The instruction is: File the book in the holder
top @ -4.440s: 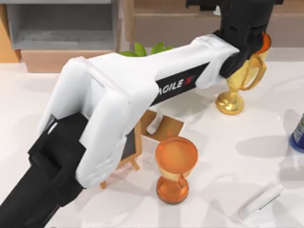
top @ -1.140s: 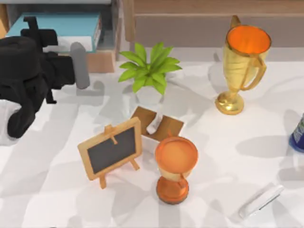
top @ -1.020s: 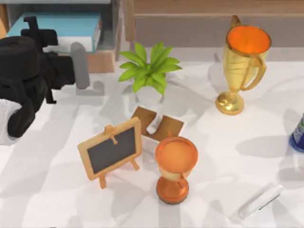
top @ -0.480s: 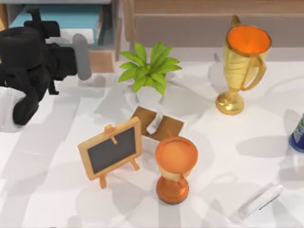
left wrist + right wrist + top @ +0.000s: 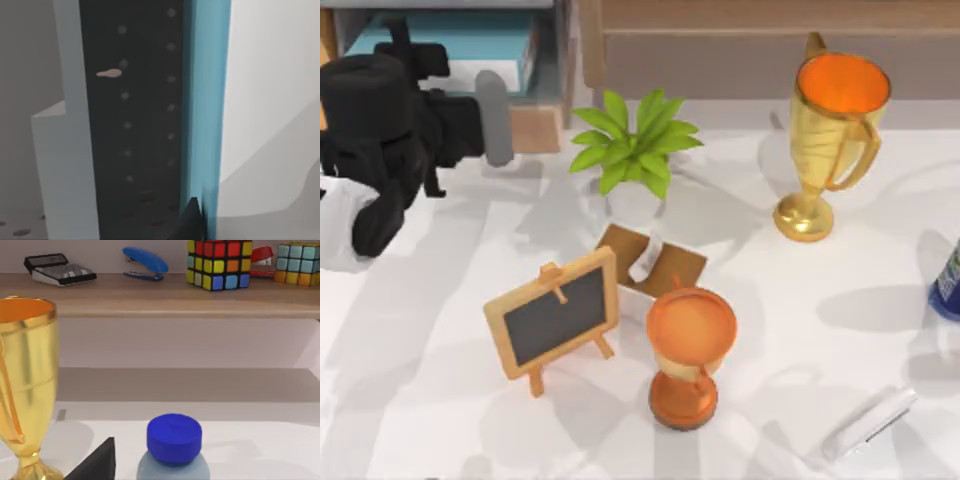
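We see the table (image 5: pixel 440 330) with the brown shelf (image 5: pixel 740 45) along its far edge and the grey holder (image 5: pixel 560 50) at the far left corner. The book (image 5: pixel 445 38) lies flat inside the holder, teal cover up and white page edges toward the table's front. Our left arm sits at the left edge in front of the holder, its gripper (image 5: pixel 492 115) just outside the holder's open front; we cannot tell whether the fingers are apart or closed. In the left wrist view the book's teal edge (image 5: pixel 205 100) runs beside the holder's dark speckled floor (image 5: pixel 135 125). Near the far right stands a gold trophy (image 5: pixel 830 130), and a green plant (image 5: pixel 632 145) grows just right of the holder. Around the middle are a small chalkboard easel (image 5: pixel 552 320), a brown open box (image 5: pixel 655 262) and an orange goblet (image 5: pixel 690 350). A slim white flat object (image 5: pixel 870 422) lies near the front right corner. In the right wrist view we see a blue-capped bottle (image 5: pixel 174 440) beside the trophy, with Rubik's cubes (image 5: pixel 219 262), a blue stapler (image 5: pixel 145 262) and a calculator (image 5: pixel 59 267) on the shelf.
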Tool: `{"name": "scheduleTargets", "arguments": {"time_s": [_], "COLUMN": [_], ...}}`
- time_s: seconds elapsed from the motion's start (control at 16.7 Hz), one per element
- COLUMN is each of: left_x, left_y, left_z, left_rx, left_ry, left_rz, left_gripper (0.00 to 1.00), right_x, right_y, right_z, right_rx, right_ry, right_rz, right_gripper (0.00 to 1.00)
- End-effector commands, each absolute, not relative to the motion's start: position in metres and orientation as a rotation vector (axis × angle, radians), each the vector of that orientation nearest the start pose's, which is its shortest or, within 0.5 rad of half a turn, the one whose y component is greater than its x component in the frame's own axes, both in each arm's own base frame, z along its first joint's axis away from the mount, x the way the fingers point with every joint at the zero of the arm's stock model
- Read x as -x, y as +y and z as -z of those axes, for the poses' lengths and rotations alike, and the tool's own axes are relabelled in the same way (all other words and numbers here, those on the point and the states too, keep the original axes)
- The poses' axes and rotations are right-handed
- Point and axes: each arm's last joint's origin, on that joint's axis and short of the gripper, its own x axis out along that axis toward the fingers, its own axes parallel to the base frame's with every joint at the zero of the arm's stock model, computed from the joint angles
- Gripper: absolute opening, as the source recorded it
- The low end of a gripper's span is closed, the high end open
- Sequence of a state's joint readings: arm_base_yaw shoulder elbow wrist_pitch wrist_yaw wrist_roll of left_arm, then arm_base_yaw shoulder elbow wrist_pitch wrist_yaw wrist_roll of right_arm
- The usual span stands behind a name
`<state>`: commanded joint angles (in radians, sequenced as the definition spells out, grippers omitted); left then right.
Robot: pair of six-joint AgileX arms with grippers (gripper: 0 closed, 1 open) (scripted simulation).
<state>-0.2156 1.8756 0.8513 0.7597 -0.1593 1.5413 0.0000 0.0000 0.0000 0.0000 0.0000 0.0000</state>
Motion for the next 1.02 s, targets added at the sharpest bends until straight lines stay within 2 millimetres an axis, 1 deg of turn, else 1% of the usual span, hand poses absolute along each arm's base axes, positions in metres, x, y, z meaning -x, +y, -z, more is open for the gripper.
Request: {"name": "scheduleTargets", "arguments": {"time_s": [0.66,0.72,1.02], "left_x": [-0.3710,-0.3710,-0.3710], "left_y": [-0.0737,-0.0737,-0.0737], "left_z": [-0.1471,-0.1471,-0.1471], "left_rx": [-1.567,-1.567,-1.567], "left_ry": [0.180,0.180,0.180], "left_rz": [0.233,0.233,0.233], "left_gripper": [0.98,1.00,1.00], "right_x": [-0.1057,-0.1057,-0.1057], "right_y": [-0.0012,-0.0012,-0.0012], "right_z": [-0.1600,-0.1600,-0.1600], "right_rx": [0.000,0.000,0.000], "right_ry": [0.000,0.000,0.000], "right_rz": [0.000,0.000,0.000], "right_gripper": [1.00,1.00,1.00]}}
